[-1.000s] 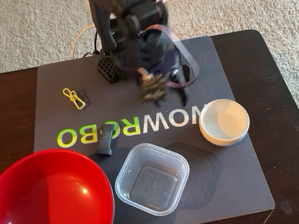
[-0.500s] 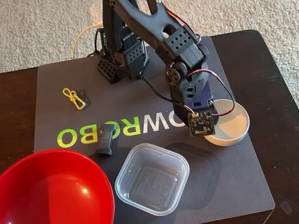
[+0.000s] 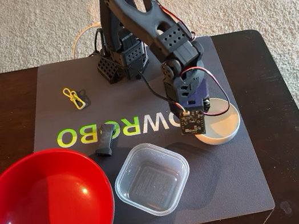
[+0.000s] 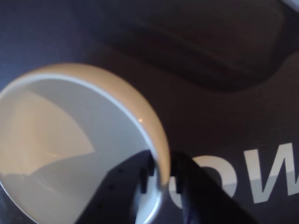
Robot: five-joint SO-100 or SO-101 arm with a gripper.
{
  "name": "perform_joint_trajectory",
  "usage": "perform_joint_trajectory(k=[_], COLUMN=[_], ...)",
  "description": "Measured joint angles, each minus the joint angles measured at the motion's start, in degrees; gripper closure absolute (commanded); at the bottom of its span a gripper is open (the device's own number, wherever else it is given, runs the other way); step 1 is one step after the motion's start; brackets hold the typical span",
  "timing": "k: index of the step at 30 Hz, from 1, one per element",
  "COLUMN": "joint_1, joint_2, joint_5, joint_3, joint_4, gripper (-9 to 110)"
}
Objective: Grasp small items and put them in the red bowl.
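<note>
Pincer [image 4: 161, 175] straddles white bowl [image 4: 70, 140] rim beside mat [image 3: 135, 97] lettering "OW".

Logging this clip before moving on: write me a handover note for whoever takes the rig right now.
Gripper: fingers straddle the small white bowl's rim, one inside, one outside; bowl not lifted.
On the mat: clear tub beside the red bowl, black bar, yellow clip.
Done: nothing; the red bowl is empty.
Left: every small item, starting with the white bowl.
</note>
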Motion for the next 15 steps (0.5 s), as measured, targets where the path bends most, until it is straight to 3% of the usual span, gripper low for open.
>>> perform_joint_trajectory(k=[7, 15], joint_1=[0.62, 11.78], joint_2=[2.46, 25.14], joint_5=[-2.29, -7.12], joint_3=[0.70, 3.52], joint_4=[0.18, 5.01], gripper=[101, 101])
